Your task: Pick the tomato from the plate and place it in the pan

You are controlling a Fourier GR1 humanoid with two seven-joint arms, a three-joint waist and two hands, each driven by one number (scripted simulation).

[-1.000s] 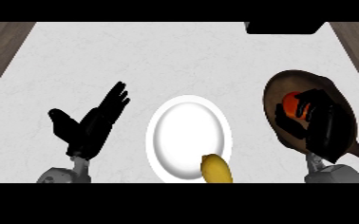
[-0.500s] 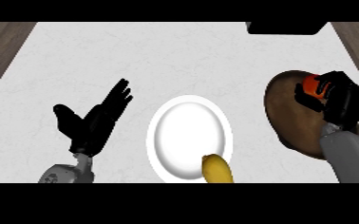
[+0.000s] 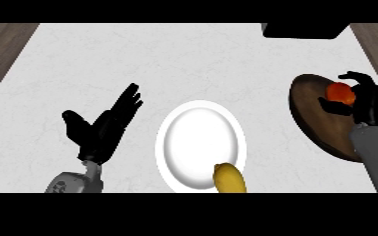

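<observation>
White marbled counter (image 3: 148, 60) fills the view, wood-brown strips at far left and right edges. Dark box-like object (image 3: 304, 30) at the upper right, cut off by the top of the view.

Right robot hand (image 3: 362, 102) at the right edge, over the pan (image 3: 317, 115). Fingers opened away from the tomato (image 3: 341, 93), thumb still beside it; the red fruit shows between them. Tomato sits over the upper part of the pan, being let go; cannot tell whether it touches the pan's floor. Grey forearm runs down from the hand across the pan's lower right, leaving the view at the right edge.

Pan: round, dark brown, partly cut by the right edge of the view, well apart from the plate.

White plate (image 3: 199, 130) in the lower centre, looks taller than wide. Its middle is bare. Yellow banana (image 3: 229, 179) lies at the plate's lower right rim, its near end running out of the view's bottom.

Left robot hand (image 3: 103, 127) at lower left, left of the plate and not touching it. Open, fingers straight and pointing up and to the right, thumb spread out to the left. Resting, holds nothing. Grey wrist below it at the bottom edge.
</observation>
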